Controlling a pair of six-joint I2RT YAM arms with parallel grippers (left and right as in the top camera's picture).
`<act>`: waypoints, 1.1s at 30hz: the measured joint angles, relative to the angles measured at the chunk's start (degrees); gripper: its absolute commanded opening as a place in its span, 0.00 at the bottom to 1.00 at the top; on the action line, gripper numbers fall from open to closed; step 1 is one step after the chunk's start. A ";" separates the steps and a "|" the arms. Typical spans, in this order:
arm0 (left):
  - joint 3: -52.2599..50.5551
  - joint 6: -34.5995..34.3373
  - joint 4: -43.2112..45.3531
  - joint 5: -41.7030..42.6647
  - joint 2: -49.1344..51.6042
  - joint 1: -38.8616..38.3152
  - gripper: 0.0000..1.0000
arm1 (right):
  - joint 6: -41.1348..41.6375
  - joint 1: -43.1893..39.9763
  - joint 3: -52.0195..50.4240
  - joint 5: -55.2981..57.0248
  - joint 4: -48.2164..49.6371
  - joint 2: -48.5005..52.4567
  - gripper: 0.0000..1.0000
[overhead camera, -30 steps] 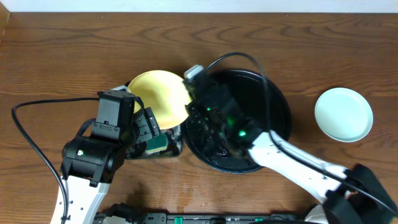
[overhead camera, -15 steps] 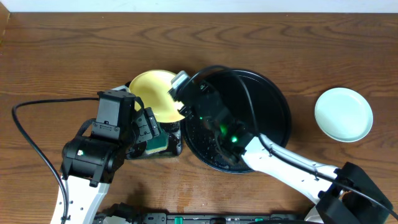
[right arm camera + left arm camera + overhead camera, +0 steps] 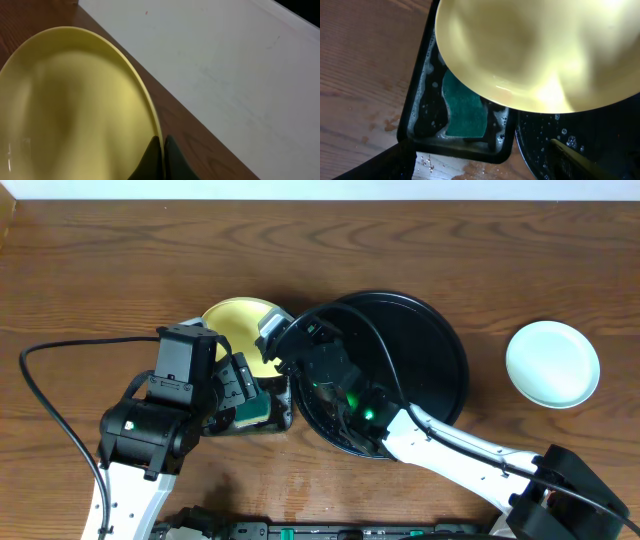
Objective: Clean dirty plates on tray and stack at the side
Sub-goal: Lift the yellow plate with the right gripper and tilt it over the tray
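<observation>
My right gripper (image 3: pixel 161 150) is shut on the rim of the pale yellow plate (image 3: pixel 75 100) and holds it tilted in the air. In the overhead view this plate (image 3: pixel 232 325) hangs just left of the large round black tray (image 3: pixel 440 350), with the right gripper (image 3: pixel 270 340) at its right edge. The tray is wet, and my right arm hides part of it. One mint-blue plate (image 3: pixel 552 363) lies on the table at the far right. No other mint-blue plate shows. My left gripper (image 3: pixel 480 170) is open and empty, beside the yellow plate (image 3: pixel 535 50).
A small rectangular black tray (image 3: pixel 417 100) holds soapy water and a green sponge (image 3: pixel 465 110); in the overhead view it (image 3: pixel 268 425) sits left of the round tray's front edge. Water drops lie on the wood. A black cable (image 3: pixel 60 355) loops at the left.
My right gripper has carried the yellow plate slightly to the left, still beside the left gripper and over the sponge tray. The left arm has not moved.
</observation>
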 measured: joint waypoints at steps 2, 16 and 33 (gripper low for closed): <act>0.00 0.00 0.00 0.00 0.00 0.00 0.83 | -0.17 0.00 0.00 0.04 0.00 0.00 0.01; 0.00 0.02 0.00 0.00 0.00 0.00 0.83 | -0.52 0.00 0.00 0.22 0.00 0.00 0.01; 0.00 0.00 0.00 0.00 0.00 -0.02 0.84 | -2.12 0.00 0.00 0.33 0.00 0.00 0.01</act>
